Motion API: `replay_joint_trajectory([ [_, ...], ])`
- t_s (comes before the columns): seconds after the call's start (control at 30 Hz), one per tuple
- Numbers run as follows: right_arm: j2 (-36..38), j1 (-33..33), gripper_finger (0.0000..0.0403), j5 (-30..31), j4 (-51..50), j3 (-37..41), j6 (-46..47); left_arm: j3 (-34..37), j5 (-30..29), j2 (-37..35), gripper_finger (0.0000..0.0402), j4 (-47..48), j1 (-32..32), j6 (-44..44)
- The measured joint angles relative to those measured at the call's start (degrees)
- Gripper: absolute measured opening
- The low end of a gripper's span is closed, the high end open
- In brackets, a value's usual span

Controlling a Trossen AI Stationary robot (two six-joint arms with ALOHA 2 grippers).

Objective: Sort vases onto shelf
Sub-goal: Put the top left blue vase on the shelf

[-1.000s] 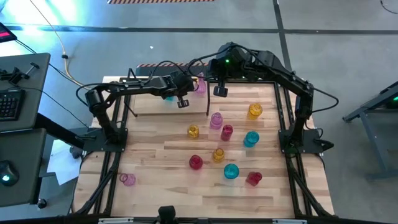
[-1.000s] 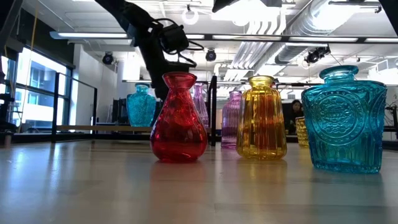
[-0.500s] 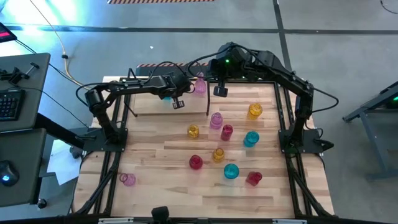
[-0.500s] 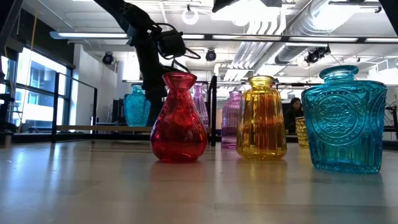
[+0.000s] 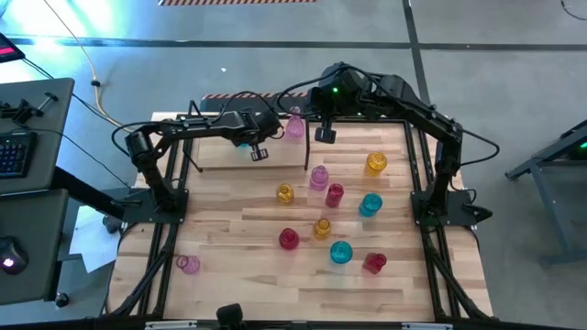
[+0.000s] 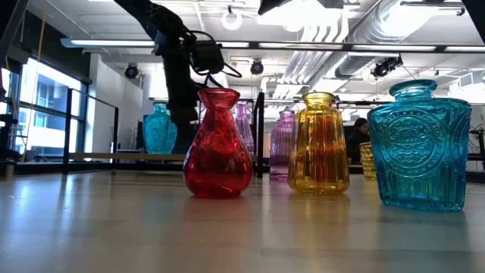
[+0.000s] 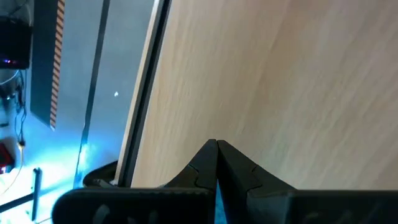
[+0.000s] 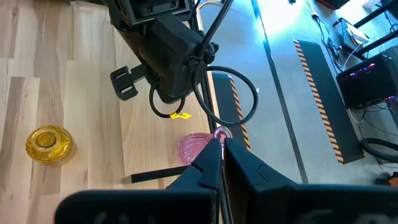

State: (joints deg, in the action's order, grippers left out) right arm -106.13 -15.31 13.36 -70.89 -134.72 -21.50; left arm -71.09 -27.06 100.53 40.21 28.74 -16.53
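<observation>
The shelf (image 5: pixel 220 158) of black rods and a light plank stands at the far left. On it stand a cyan vase (image 5: pixel 240 139), half hidden under my left arm, and a pink vase (image 5: pixel 293 126). My left gripper (image 5: pixel 259 153) is shut over the plank, just near and right of the cyan vase (image 6: pixel 159 129). My right gripper (image 5: pixel 325 135) is shut and raised near the pink vase (image 8: pixel 196 146). Several more vases stand on the table, among them a red one (image 6: pixel 218 144), a yellow one (image 6: pixel 318 144) and a cyan one (image 6: pixel 420 148). My left gripper stands close against the cyan vase's right side (image 6: pixel 173 130), with its shut fingers (image 7: pixel 216 163) pointing down at the plank. My own arm hides the place, so I cannot tell whether it touches the vase.
Loose vases cluster on the table's right half: yellow (image 5: pixel 284 193), pink (image 5: pixel 318 177), red (image 5: pixel 334 194), cyan (image 5: pixel 371 204) and others nearer. A lone pink vase (image 5: pixel 188 265) stands near left. Black frame rails (image 5: pixel 431 183) run along both table sides.
My left gripper has gone a little toward the table's left edge along the shelf and has tipped further down. The cyan vase on the shelf has slid the same way with it, staying upright.
</observation>
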Motion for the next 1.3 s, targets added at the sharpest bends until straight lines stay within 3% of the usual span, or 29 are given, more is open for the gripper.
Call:
replay_joint_trajectory([
  [0.5,0.0,0.0,0.0,-0.04,-0.11,-0.01,0.0,0.02,-0.52,-0.17,0.0,4.51,0.56,0.43],
  [0.8,0.01,0.0,0.0,-0.05,-0.66,0.0,0.01,0.02,-0.25,-4.39,0.0,6.36,0.8,0.42],
  [1.03,0.0,0.33,0.0,-0.06,-0.66,0.0,0.0,0.02,4.07,-5.33,0.0,4.41,1.31,-0.63],
  [1.2,0.0,1.25,0.0,-0.06,-0.48,0.0,0.0,0.02,12.86,-5.36,0.0,-5.53,0.87,-0.67],
  [1.3,0.0,1.75,0.0,-0.06,-0.69,-0.01,0.09,0.02,15.8,-5.68,0.0,-6.82,0.63,-0.61],
])
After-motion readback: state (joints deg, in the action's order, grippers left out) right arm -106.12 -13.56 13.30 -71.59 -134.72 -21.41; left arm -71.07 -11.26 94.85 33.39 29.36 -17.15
